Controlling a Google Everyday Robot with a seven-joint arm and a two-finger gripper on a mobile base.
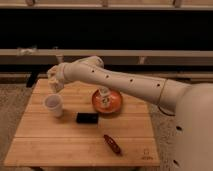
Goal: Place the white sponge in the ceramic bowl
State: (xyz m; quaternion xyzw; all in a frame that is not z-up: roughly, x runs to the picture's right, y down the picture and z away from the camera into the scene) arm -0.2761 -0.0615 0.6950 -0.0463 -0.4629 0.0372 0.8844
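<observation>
The orange-red ceramic bowl (112,106) stands on the wooden table (75,145), right of centre. A small white block, which looks like the white sponge (104,94), rests inside the bowl toward its back. My gripper (54,83) is at the end of the white arm, over the table's back left corner. It is above and behind the pale plastic cup (53,105) and well left of the bowl. Nothing shows in the gripper.
A flat black object (87,118) lies on the table between the cup and the bowl. A red elongated object (112,144) lies near the front edge. My arm spans above the bowl from the right. A dark ledge runs behind the table.
</observation>
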